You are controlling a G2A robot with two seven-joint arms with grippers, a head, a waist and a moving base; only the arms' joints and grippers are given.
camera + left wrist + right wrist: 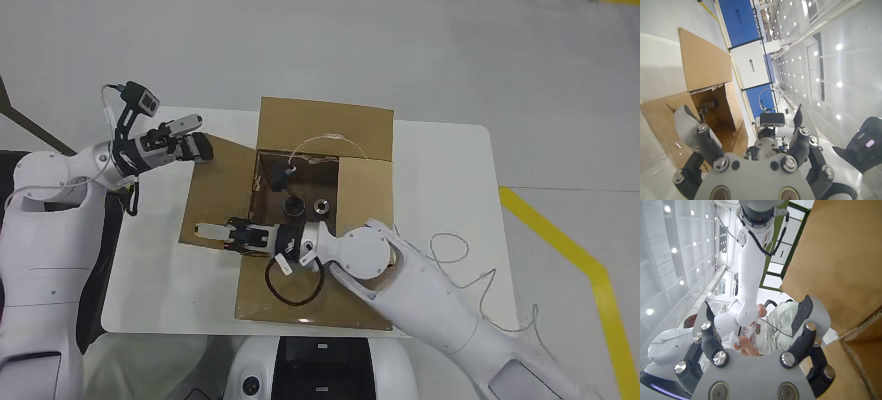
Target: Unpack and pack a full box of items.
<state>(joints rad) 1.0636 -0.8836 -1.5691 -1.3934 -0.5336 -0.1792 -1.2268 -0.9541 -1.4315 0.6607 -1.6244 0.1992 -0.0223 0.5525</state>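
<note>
Since the box [325,125] holds its contents and nothing lies out on the table [440,180], I judge the step in hand to be unpacking, and it turns on which pincer faces the opening. The box sits mid-table, its far flap past the far edge and its near flap reaching the near edge. In the cavity, a black cylinder [295,207] and a metal part [322,207] sit side by side in a row parallel to the near edge, round ends up. A dark plug [281,178] with a pale wire lies just beyond them towards the far edge, and a black cable loop [292,285] hangs from the right wrist over the near flap. The left gripper [195,138] hovers off the box's far-left corner, fingers spread and empty. It points towards the opening, and its own view [741,113] looks past the flap [704,62] into the cavity. The right gripper [212,232] is also spread and empty [755,303]. It hangs over the left flap with cardboard [838,256] close beside one finger, and it points towards the table's left edge, so the contents lie behind it, beside its wrist. The right is nearer, but the left looks better placed, since the right would need to turn round.
</note>
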